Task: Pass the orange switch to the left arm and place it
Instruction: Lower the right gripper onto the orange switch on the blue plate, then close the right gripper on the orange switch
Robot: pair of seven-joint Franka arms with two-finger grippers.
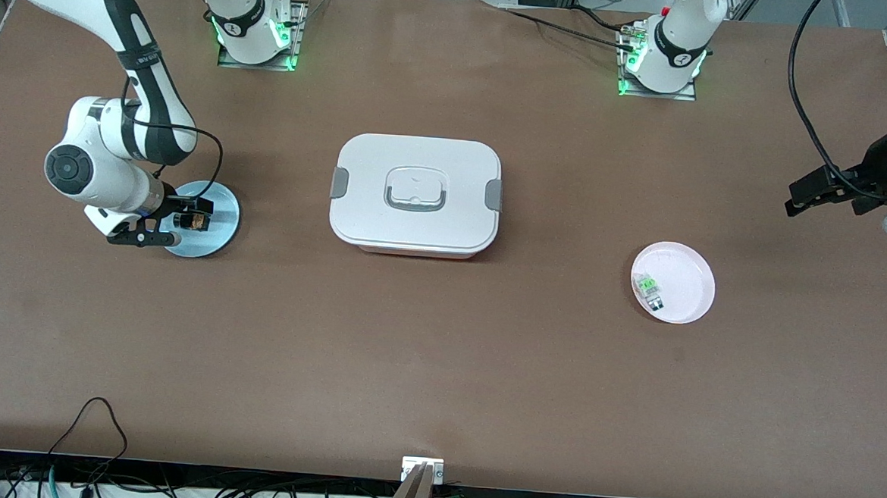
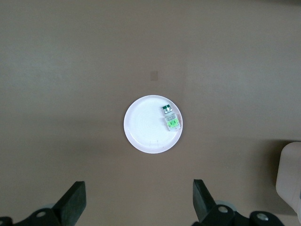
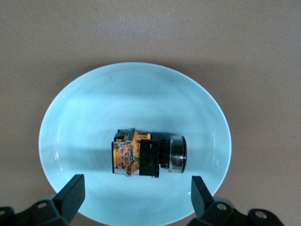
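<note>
The orange switch [image 1: 200, 221] [image 3: 148, 154] lies on its side on a pale blue plate [image 1: 216, 239] [image 3: 70, 108] at the right arm's end of the table. It has a black body, an orange part and a metal ring. My right gripper [image 1: 175, 222] [image 3: 136, 195] hangs low over that plate, open, its fingers on either side of the switch and not touching it. My left gripper [image 1: 793, 200] [image 2: 139, 197] is open and empty, high over the left arm's end of the table. The white box [image 1: 416, 194] with grey clips stands mid-table between the two plates.
A pale pink plate [image 1: 688, 281] [image 2: 146, 127] lies toward the left arm's end and holds a small green-and-clear component [image 1: 649, 288] [image 2: 170, 117]. A corner of the box [image 2: 289, 174] shows in the left wrist view. Cables run along the table edge nearest the camera.
</note>
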